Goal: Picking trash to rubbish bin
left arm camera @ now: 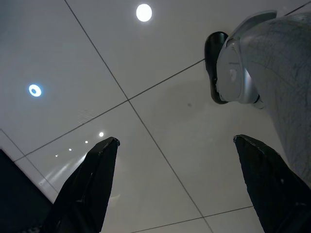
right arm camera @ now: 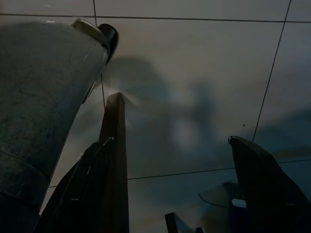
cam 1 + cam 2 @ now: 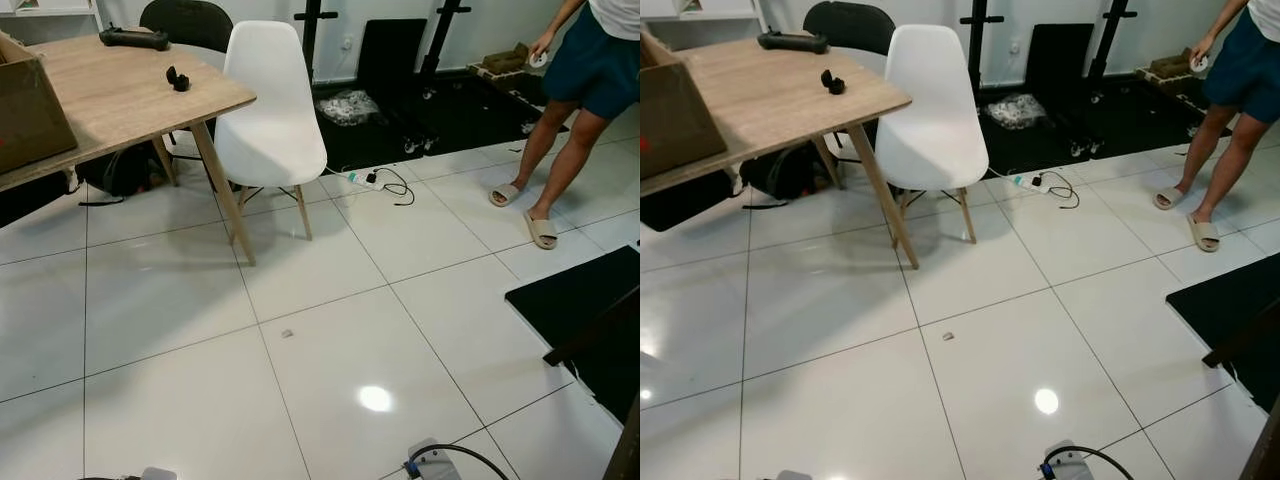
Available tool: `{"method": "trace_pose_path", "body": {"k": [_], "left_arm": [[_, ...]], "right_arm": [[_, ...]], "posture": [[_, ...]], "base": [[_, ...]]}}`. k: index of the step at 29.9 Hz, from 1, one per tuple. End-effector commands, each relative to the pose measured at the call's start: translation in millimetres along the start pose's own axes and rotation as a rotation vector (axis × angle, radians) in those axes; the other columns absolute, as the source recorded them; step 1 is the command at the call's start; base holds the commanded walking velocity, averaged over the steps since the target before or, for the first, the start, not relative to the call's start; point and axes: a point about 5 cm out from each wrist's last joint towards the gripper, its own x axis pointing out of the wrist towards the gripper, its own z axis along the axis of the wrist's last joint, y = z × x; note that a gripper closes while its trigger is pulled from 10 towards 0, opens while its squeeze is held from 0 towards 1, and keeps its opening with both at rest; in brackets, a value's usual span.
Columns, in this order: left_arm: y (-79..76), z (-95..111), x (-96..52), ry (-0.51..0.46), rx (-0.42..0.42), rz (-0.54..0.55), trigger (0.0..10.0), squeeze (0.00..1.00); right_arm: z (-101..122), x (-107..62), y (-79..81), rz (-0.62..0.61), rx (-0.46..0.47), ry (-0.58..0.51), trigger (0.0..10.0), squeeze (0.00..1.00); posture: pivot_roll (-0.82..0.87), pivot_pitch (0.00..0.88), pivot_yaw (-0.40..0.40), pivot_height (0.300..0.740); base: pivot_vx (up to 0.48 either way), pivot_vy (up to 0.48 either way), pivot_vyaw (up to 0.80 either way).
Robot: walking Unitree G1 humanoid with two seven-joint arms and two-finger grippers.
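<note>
Well ahead of both idle grippers, left [image 1: 175, 184] and right [image 2: 175, 187], each spread wide and empty, a scrap [image 3: 287, 333] lies on the floor [image 3: 180, 400]; tiny and pale, it risks being overlooked.

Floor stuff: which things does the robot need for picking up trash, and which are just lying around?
For the job:
small scrap on the floor tiles
left gripper, open
right gripper, open

Just lying about:
white chair
wooden table
cardboard box
power strip
person
</note>
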Motion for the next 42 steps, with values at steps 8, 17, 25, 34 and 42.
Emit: {"method": "trace_pose_path", "body": {"k": [8,17,25,34,42], "left_arm": [[-2.4,-9.5,-1.0,0.027,0.016,-0.014,10.0,0.0],[-3.0,-12.3,-1.4,0.031,0.018,-0.016,10.0,0.0],[-4.5,-13.9,-1.6,0.036,0.012,-0.018,10.0,0.0],[-2.4,-13.5,-1.6,0.031,-0.007,-0.008,10.0,0.0],[-3.3,-11.1,-1.3,0.023,-0.015,-0.004,10.0,0.0]], "right_arm": [[-9.2,-0.5,1.1,0.002,0.004,0.024,10.0,0.0],[-8.6,-0.5,0.5,0.004,-0.005,0.022,10.0,0.0],[-9.2,-0.7,-0.9,0.002,-0.015,0.025,10.0,0.0],[-11.0,-0.8,-0.4,0.003,-0.016,0.029,10.0,0.0],[-11.8,-0.9,-0.5,0.004,-0.019,0.031,10.0,0.0]], "posture": [[0.13,0.088,-0.059,0.74],[0.13,0.091,-0.064,0.74],[0.13,0.094,-0.067,0.74],[0.13,0.096,-0.064,0.74],[0.13,0.097,-0.067,0.74]], "base": [[0.0,0.314,0.0],[0.0,0.312,0.0],[0.0,0.314,0.0],[0.0,0.102,0.0],[0.0,0.0,0.0]]}}
